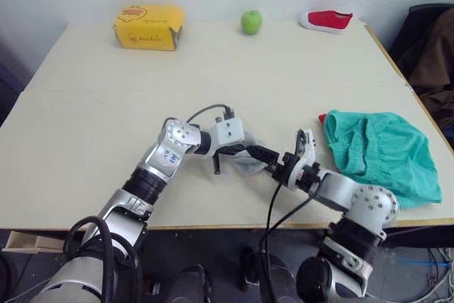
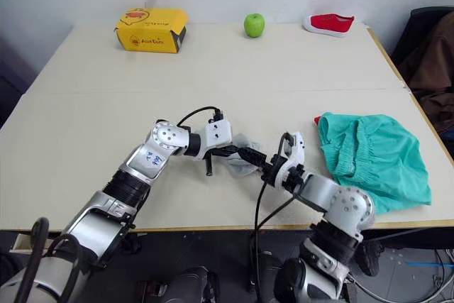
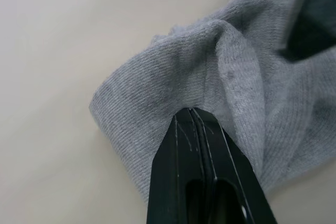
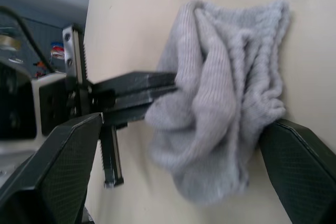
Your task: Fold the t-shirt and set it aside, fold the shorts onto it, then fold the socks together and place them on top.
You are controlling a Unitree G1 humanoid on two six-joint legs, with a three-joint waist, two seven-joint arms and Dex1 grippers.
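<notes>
The light grey socks [image 4: 220, 87] lie bunched on the table [image 1: 106, 125] near its front edge, at the middle. My left gripper [image 3: 191, 113] is shut on a fold of the socks [image 3: 157, 98]. My right gripper [image 4: 184, 124] stands open, one finger on each side of the bunch, reaching in from the right [image 1: 287, 164]. The teal shorts [image 1: 379, 150] lie folded at the right front. A small edge of the red t-shirt [image 1: 322, 118] peeks out from under their left corner; the remainder of it is hidden.
A yellow box [image 1: 149, 26], a green apple [image 1: 251, 22] and a small red shoe [image 1: 326, 20] stand along the table's far edge. Dark clothing [image 1: 429, 54] hangs beside the table's right edge.
</notes>
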